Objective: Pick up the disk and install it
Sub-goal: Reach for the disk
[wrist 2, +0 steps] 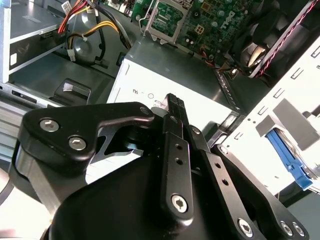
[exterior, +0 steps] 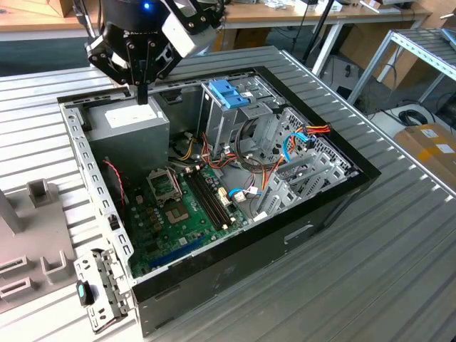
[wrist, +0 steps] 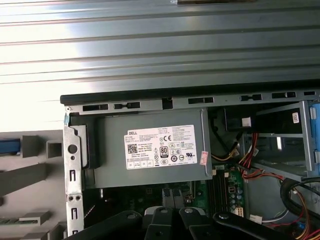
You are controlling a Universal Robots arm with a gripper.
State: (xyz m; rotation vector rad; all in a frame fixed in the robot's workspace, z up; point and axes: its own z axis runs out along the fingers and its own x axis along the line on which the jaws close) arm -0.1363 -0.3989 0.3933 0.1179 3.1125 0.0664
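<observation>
**Empty, closed gripper above the power supply; disk lies outside the case**

The disk [wrist: 9, 146] shows as little more than a strip of bright blue rail. It rests in a grey fixture [exterior: 50, 242] just outside the computer case's perforated side wall [exterior: 92, 178]. In the second wrist view the disk [wrist 2: 290, 159] appears beyond that same wall. I take the strip for its carrier rail but cannot be sure.

By its kind it is probably stiff, dense for its size, smooth-faced and sensitive to knocks. The plastic rails along its long edges look like the safest hold.

The open computer case [exterior: 285, 235] sits on a ribbed metal table [exterior: 399, 271]. Inside, from largest to smallest:
- a green motherboard [exterior: 178, 214];
- a grey power-supply box [exterior: 132, 125];
- a metal drive cage [exterior: 235, 121];
- a blue latch [exterior: 229, 92] on top of the cage;
- red and orange cables [exterior: 313, 130].

The gripper [exterior: 142, 94] hangs directly over the power-supply box with its fingers pressed together, gripping nothing. The case wall stands between it and the fixture, and loose cables crowd the cage.
</observation>
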